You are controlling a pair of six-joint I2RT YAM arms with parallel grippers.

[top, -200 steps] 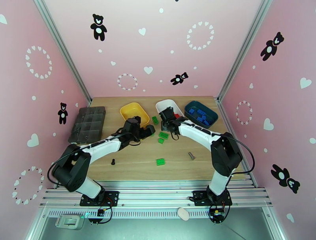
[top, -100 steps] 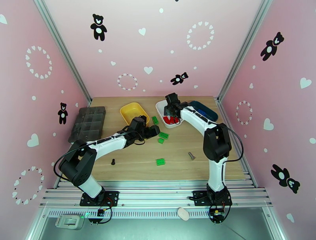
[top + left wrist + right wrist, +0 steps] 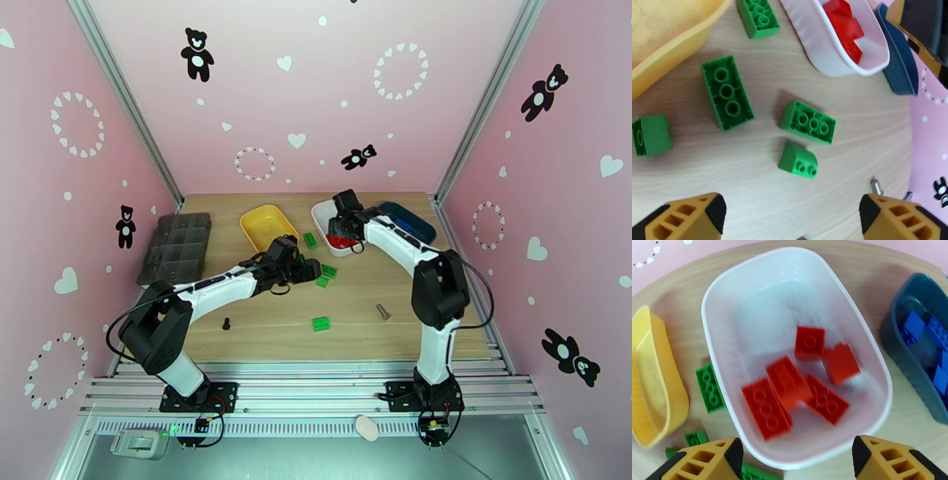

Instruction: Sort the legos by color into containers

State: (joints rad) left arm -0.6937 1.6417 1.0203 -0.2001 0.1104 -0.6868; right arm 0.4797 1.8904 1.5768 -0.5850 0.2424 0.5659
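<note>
Overhead first: found the left tool (image 3: 308, 270) low over the tabletop (image 3: 261, 316), spread wide and empty, with a cluster of green legos (image 3: 325, 275) just ahead of its tips. Saw the right tool (image 3: 341, 230) parted too, holding nothing, poised above the white tub (image 3: 318, 209). Placed the yellow tub (image 3: 265, 223) ahead and left of the left tool, the teal tub (image 3: 423, 233) to the right of the right tool. Noted a lone green brick (image 3: 320, 323) well behind both tools.

Next, from the left wrist: looked down between the open fingers (image 3: 691, 217) at a sloped green brick (image 3: 798, 160) straight ahead of the gap and close, and a three-stud green brick (image 3: 808, 121) just past it, not touching. Read both long axes as running nearly along the finger-to-finger line, slightly tilted. Judged the left arm far the nearer for these, and a wrist turn likely needed to close across the short sides.

Last, from the right wrist: saw red legos (image 3: 790, 388) heaped in the white tub directly ahead of the open tool, blue legos (image 3: 926, 329) in the teal tub off to its right.
</note>
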